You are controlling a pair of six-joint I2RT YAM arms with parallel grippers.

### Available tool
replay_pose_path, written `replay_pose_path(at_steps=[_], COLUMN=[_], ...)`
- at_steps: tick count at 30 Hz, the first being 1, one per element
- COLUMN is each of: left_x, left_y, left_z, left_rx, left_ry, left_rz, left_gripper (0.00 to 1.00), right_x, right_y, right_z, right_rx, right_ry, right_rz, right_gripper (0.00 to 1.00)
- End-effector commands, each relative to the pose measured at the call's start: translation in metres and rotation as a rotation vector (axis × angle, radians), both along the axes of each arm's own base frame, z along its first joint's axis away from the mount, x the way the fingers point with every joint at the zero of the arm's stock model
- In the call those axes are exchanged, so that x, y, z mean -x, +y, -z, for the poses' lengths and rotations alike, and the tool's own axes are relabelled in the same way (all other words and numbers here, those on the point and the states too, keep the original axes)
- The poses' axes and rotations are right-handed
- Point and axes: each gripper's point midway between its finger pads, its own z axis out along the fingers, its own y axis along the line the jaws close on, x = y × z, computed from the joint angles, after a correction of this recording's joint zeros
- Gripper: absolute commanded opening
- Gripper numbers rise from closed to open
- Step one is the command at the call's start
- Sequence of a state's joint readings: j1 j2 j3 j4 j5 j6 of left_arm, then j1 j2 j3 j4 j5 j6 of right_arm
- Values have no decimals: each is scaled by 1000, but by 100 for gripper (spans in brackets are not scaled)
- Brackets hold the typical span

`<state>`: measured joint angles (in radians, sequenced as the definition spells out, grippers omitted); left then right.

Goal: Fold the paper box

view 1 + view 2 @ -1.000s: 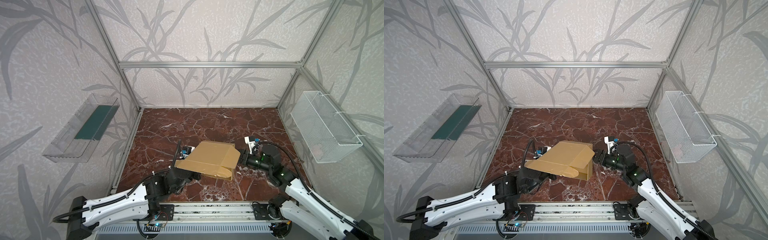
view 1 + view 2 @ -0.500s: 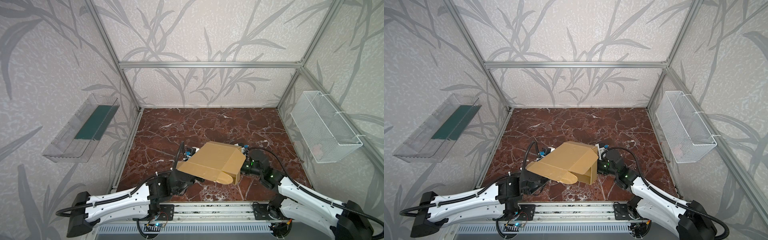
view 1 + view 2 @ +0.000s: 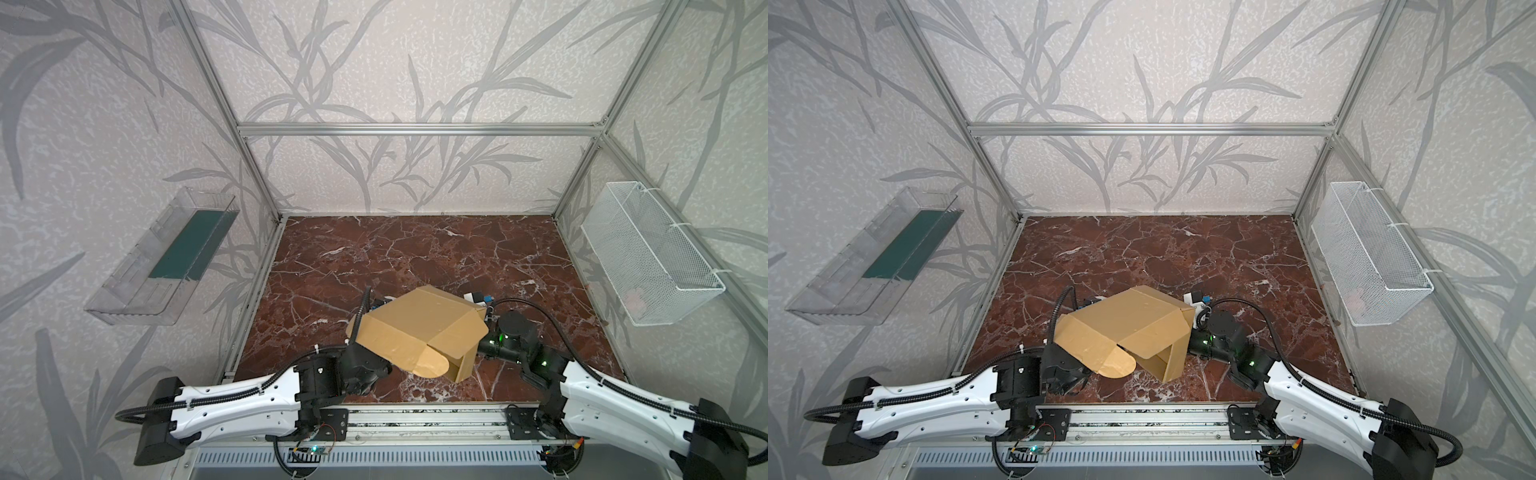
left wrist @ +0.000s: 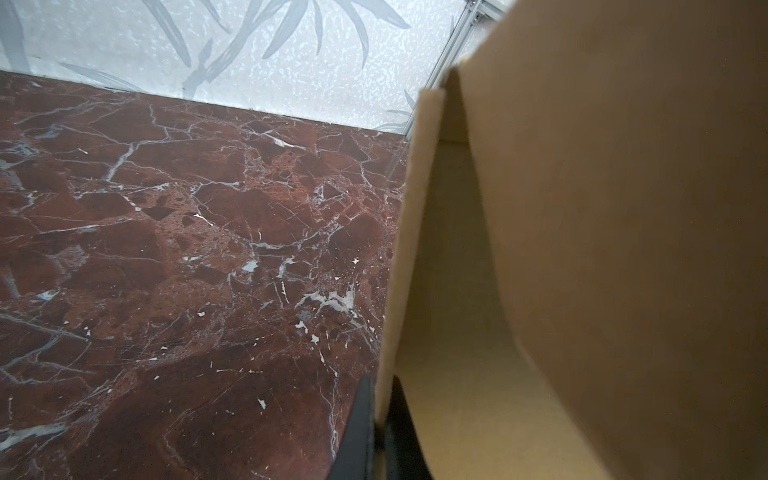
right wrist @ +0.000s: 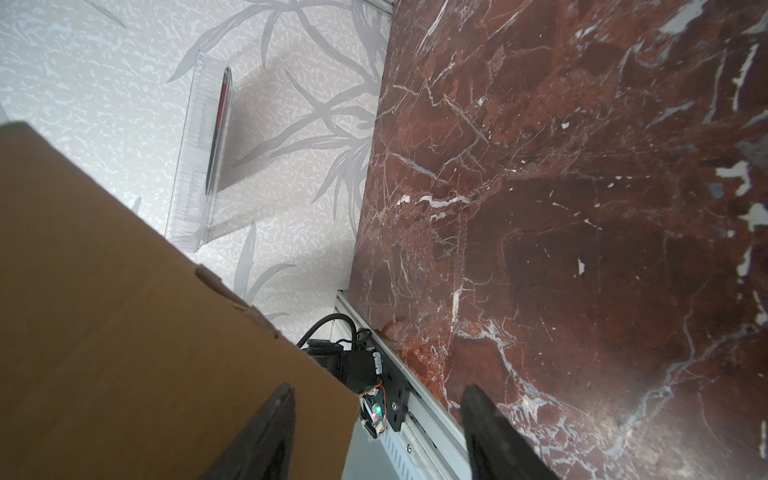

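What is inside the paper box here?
The left wrist view shows only bare cardboard inside the paper box, with the left hand pinching one panel's edge. The rest is covered by its own panels.

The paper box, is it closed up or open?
Open. The paper box is only partly folded: a rounded flap sticks out untucked and one end gapes.

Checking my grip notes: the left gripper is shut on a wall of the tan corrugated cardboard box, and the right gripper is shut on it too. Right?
Not quite. The left gripper is shut on a wall of the tan corrugated cardboard box, but the right gripper is open, its jaws spread wide and clamping nothing, as the right wrist view shows.
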<state>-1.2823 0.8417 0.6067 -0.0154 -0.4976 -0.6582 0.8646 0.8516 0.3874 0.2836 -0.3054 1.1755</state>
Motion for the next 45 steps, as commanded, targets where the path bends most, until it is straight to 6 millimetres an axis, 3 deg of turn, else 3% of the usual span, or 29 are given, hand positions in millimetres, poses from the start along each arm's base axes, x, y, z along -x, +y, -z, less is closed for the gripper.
replay_pose_path(at_steps=[1, 7, 15, 26, 33, 39, 43, 45], left_x=[-9, -11, -11, -11, -13, -14, -14, -13], left_y=[12, 12, 18, 19, 21, 28, 33, 35], left_z=[5, 9, 17, 33, 39, 40, 45, 45], left_rx=[-64, -96, -110, -166, -188, -189, -198, -203], left_ry=[-10, -2, 30, 78, 87, 88, 101, 106], left_rz=[-84, -102, -124, -151, -174, -197, -213, -216], left_gripper=[0, 0, 0, 0, 0, 0, 0, 0], right_x=[11, 14, -7, 11, 18, 7, 10, 6], right_y=[6, 6, -27, 5, 5, -15, -14, -21], right_z=[-32, -36, -31, -79, -87, -71, -74, -63], right_rx=[-85, -83, -19, -196, -202, -160, -150, -82], right_ry=[-83, -94, -103, -194, -237, -215, -223, -187], right_rz=[-46, -46, 146, -35, -52, 71, 48, 85], right_gripper=[63, 63, 64, 63, 63, 62, 62, 62])
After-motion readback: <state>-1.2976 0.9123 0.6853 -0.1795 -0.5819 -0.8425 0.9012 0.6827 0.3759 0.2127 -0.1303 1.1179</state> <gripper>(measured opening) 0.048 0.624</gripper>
